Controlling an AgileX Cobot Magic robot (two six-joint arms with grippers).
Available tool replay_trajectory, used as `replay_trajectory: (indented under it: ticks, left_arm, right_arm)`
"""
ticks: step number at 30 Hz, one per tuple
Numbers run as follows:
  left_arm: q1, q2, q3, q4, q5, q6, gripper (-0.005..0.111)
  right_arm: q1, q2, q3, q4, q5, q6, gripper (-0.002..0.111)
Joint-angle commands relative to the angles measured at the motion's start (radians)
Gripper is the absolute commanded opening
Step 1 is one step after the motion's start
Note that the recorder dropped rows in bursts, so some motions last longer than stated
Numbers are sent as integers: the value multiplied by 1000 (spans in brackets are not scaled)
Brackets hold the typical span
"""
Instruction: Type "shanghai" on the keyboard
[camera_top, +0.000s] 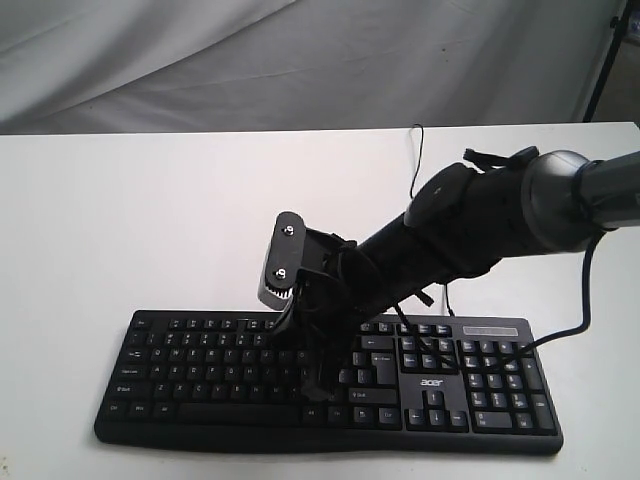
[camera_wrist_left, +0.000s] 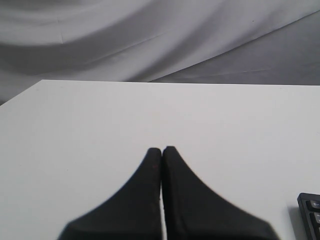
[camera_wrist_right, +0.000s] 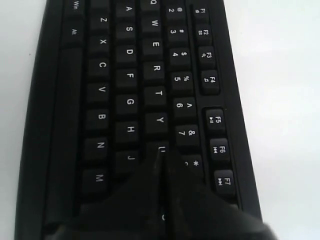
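Nearest you, the keyboard (camera_top: 200, 370) lies flat along the front edge of the white table (camera_top: 120, 220), with its letter keys on the left of the exterior view and its number pad and acer logo (camera_top: 431, 383) on the right. Its thin black cable (camera_top: 413, 160) runs off toward the far edge. Your right gripper (camera_wrist_right: 161, 161) comes in from the right and slants down across the middle of the keyboard. Its two black fingers (camera_wrist_right: 190, 205) are pressed together, holding nothing, and their joined tip sits at the U key (camera_wrist_right: 161, 148), next to Y in the same row. You cannot tell whether that key is pushed down. Your left gripper (camera_wrist_left: 162, 149) is also closed tight and empty, over bare table, with one corner of the keyboard showing nearby. Grey cloth (camera_top: 300, 60) hangs behind the table
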Motion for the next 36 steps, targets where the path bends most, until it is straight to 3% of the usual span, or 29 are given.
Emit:
replay_trajectory:
  ticks: [1,36]
  left_arm:
    - [-4,-5,5,-1,-6,-1,1]
    - [-4,-5,5,-1,-6,-1,1]
  right_arm:
    - [1,1,2,-6,9,-10,0]
    - [1,35,2,20,15,-49,0]
